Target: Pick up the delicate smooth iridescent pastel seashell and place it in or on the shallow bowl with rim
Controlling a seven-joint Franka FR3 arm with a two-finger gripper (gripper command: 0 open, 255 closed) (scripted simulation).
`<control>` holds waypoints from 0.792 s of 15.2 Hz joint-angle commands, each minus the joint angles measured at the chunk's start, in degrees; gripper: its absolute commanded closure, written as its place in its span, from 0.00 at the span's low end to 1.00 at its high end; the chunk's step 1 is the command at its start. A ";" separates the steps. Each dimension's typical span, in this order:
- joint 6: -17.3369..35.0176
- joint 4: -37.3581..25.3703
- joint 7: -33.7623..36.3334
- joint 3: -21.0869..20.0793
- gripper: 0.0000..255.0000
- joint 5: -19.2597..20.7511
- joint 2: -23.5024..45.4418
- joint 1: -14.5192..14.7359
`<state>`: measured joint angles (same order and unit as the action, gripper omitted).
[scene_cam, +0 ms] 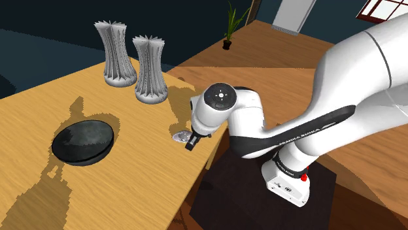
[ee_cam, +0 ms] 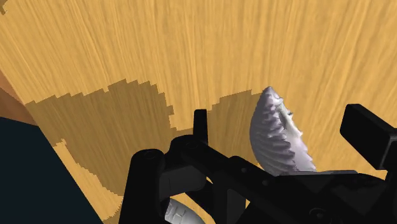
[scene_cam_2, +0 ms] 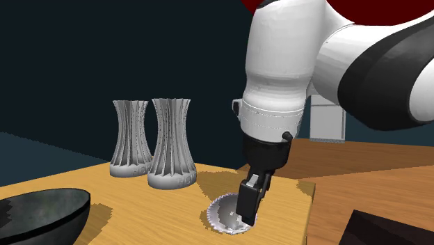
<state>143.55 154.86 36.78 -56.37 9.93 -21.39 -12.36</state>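
On the wooden table (scene_cam: 39,104), near its edge, I see my gripper (scene_cam: 190,142) spread around the grey ribbed seashell (ee_cam: 280,137), not clasping it; the dark bowl (scene_cam: 83,142) sits well apart.

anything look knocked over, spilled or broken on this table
Nothing stands out. Both ribbed vases stand upright, the dark bowl sits level, and the seashell lies whole on the wooden table between the open jaws of the gripper.
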 commanded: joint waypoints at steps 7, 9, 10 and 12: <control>4.77 0.40 5.20 -6.05 0.00 7.30 4.87 -8.42; 4.77 0.40 5.20 -6.06 0.00 7.31 4.87 -8.43; 4.77 0.40 5.20 -6.06 0.00 7.31 4.87 -8.43; 4.77 0.40 5.20 -6.06 0.00 7.31 4.87 -8.43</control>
<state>148.31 155.26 41.97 -62.41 17.22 -16.53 -20.77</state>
